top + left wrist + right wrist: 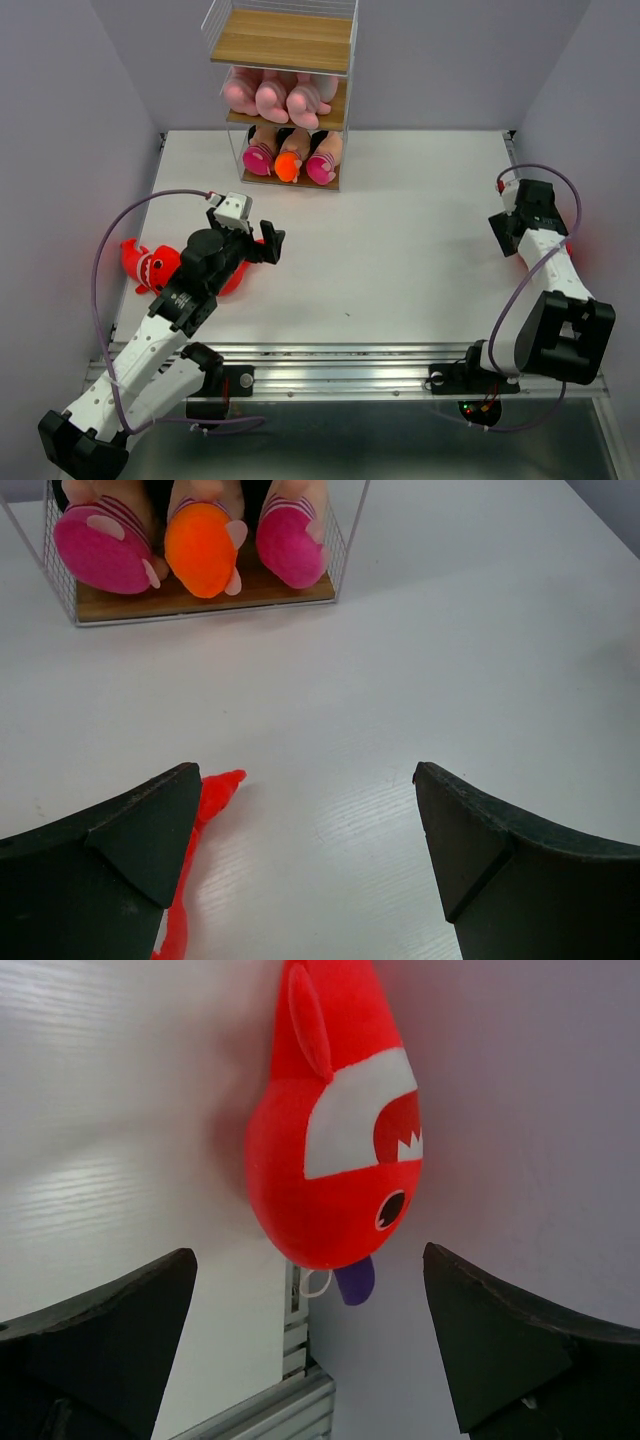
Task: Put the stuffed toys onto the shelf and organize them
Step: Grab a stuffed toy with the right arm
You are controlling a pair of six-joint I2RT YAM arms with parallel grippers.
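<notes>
Three-tier shelf (283, 40) at the far middle of the table (400, 250), seen from above. Middle tier: three pale pink toys (272, 98) side by side, rounded ends toward the arms. Bottom tier: three more toys in a row, two magenta toys (258, 160) flanking one orange toy (289, 166). Each lies with its long axis running front to back into the shelf and its bulbous end facing outward, with striped parts behind. On the table two red sharks can be counted for certain. The left shark (148, 264) lies near the left edge, long axis roughly across the table, toothed face toward the left wall and body passing under the left arm. Red plush also shows on the arm's far side, and whether that is the same toy cannot be told. The right shark (330, 1160) lies where the table meets the right wall (520, 1110). In the right wrist view its long axis runs up the picture, with head, eye and teeth at the lower end. The left gripper (308, 770) faces the shelf with fingers spread wide over bare table, a red tail tip beside its left finger. The right gripper (308, 1255) is likewise spread wide, the shark's head lying beyond and between the fingertips, apart from both.
</notes>
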